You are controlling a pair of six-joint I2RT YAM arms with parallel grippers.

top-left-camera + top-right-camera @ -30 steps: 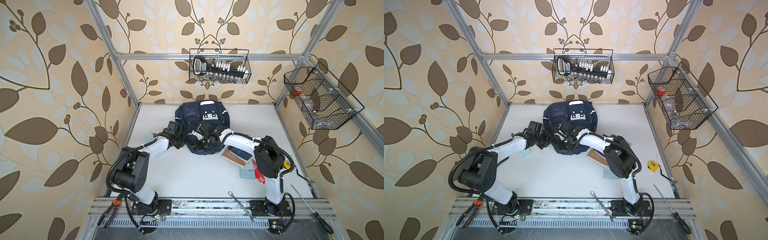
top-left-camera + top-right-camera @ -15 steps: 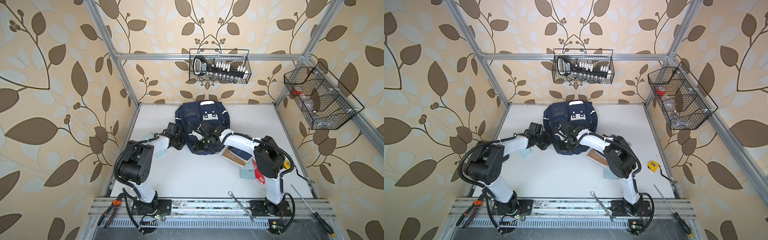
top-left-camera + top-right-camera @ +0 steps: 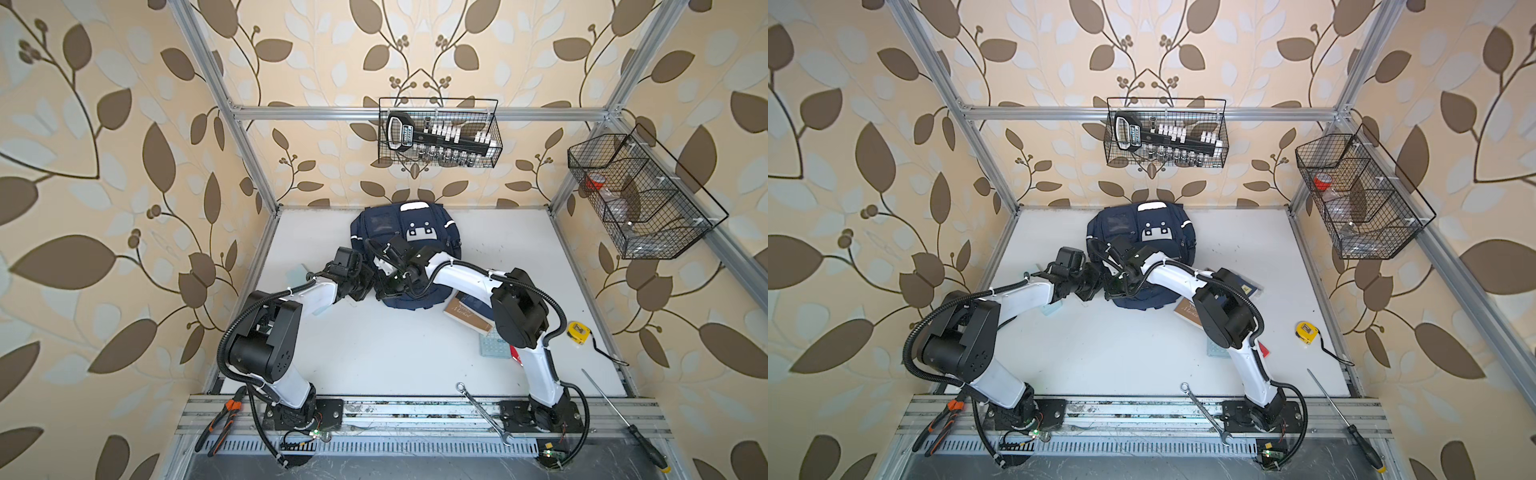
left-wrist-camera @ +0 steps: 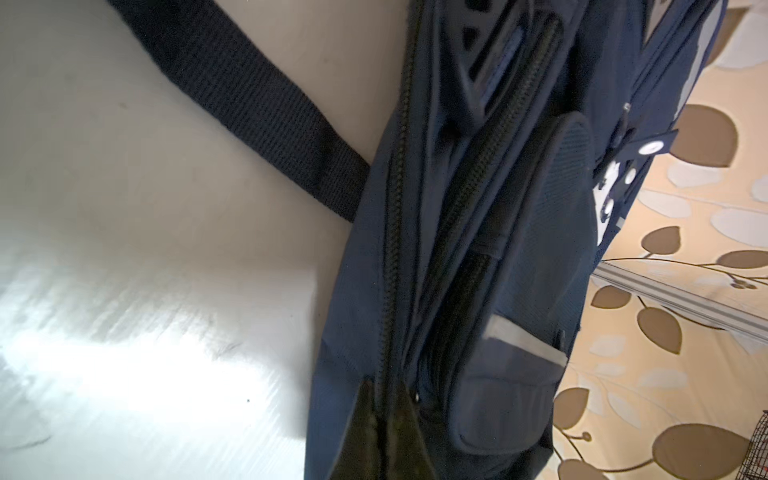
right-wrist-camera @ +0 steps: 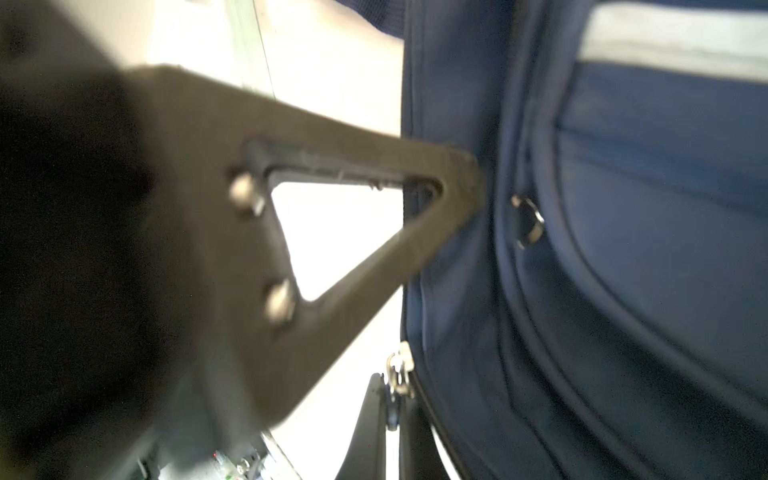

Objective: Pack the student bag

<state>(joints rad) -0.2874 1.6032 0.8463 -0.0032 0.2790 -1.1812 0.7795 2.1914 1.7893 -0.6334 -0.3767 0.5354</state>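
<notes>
Found bag (image 3: 374, 226) (image 3: 1121, 226) lying flat at back middle of table (image 3: 395, 357), white patch up, in both top views. Caught left gripper (image 3: 368, 289) at bag's near left edge, jaws clamped fully shut on zip line there, dark fingers (image 4: 361, 432) pinching either side of teeth in left wrist view. Spotted right gripper (image 3: 388, 284) just beside it, also fully closed, fingertips pinching the bag's zip pull; could not tell of any cloth caught. Noted strap (image 4: 257, 104) trailing over tabletop. Saw book (image 3: 463, 311) partly under right arm, near bag; tape measure (image 3: 579, 332) well apart by right rail; wrench (image 3: 482, 409) and pliers (image 3: 220, 424) along front rail.
</notes>
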